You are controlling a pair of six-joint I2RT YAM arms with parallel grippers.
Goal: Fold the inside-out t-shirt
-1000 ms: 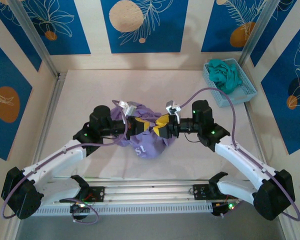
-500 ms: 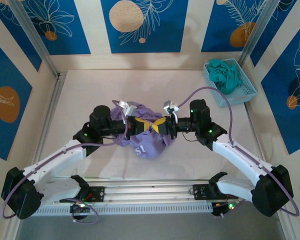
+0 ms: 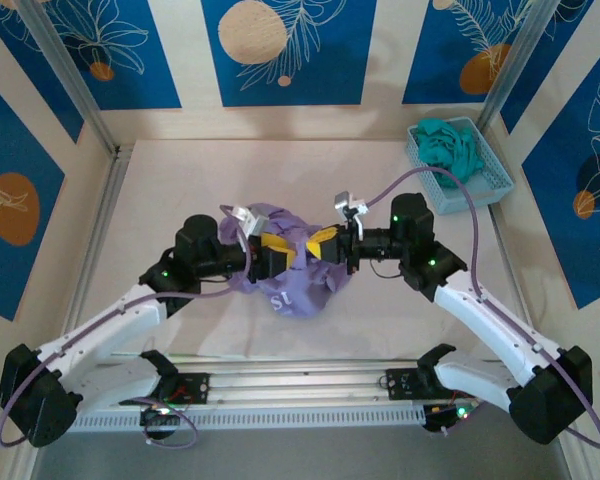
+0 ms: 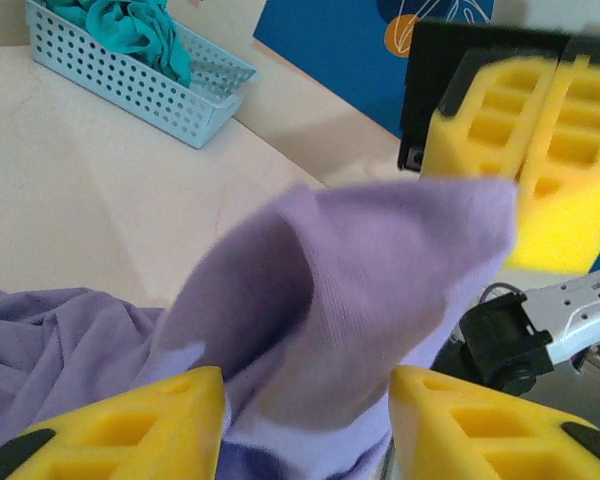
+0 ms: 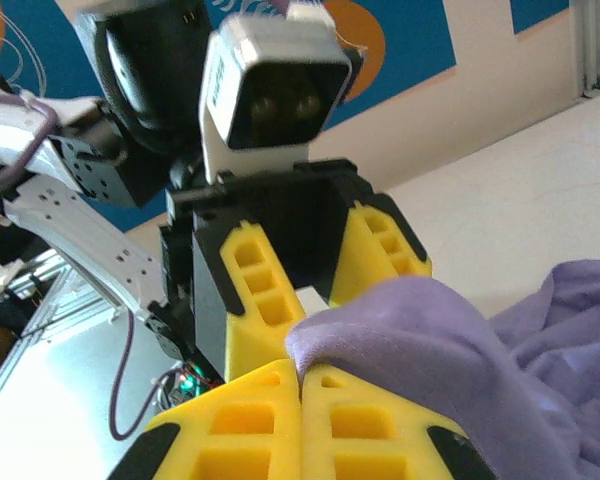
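Note:
The inside-out t-shirt (image 3: 295, 290) is a bunched lavender heap in the middle of the table, with faint white print on its near side. Both grippers meet tip to tip just above it. My right gripper (image 3: 322, 243) is shut on a raised fold of the t-shirt (image 5: 460, 340), pinched at its yellow pads (image 5: 300, 375). My left gripper (image 3: 278, 250) faces it, jaws apart. In the left wrist view the lifted fold of the t-shirt (image 4: 360, 270) runs loosely between the left gripper's (image 4: 307, 385) fingers up to the right gripper's shut fingers (image 4: 520, 150).
A light blue perforated basket (image 3: 485, 190) at the back right holds a teal garment (image 3: 450, 145). It also appears in the left wrist view as the basket (image 4: 140, 85). Blue-and-cream panels wall the table on three sides, and the arm bases and a rail line the near edge.
The right gripper closed on the fold that the left gripper was holding. The left gripper has since opened and let it go. Both wrists shifted slightly apart.

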